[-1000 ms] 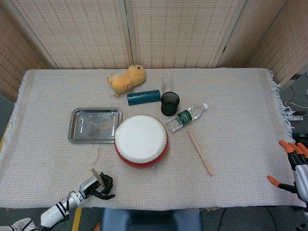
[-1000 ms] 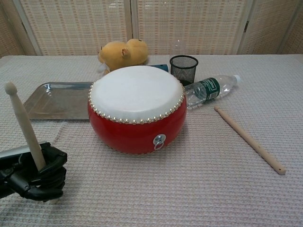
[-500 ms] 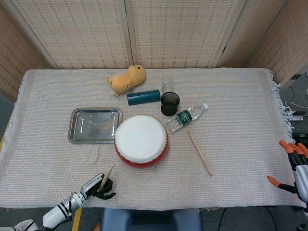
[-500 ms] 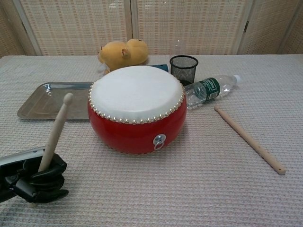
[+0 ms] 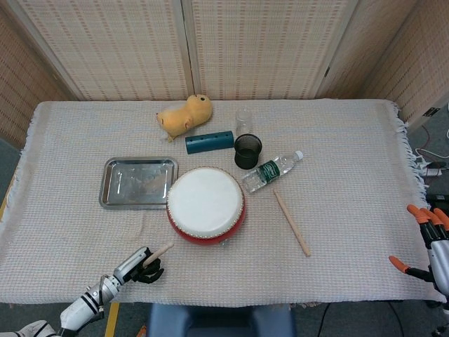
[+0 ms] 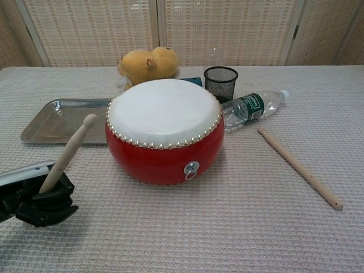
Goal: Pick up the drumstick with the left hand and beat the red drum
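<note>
Left hand (image 6: 42, 202) grips the drumstick (image 6: 68, 151) near the desk's front edge; next, swing its tip onto the red drum (image 6: 164, 133).

In the chest view the left hand (image 6: 40, 199) is cut off by the left edge, and the lower end of the drumstick (image 6: 67, 153) is buried in its grip. The right hand (image 5: 428, 246) is cropped by the right edge of the head view. The drum (image 6: 165, 128) hides most of the blue tube (image 6: 193, 81), and the black mesh cup hides the foot of the clear cup (image 6: 212, 57).
</note>
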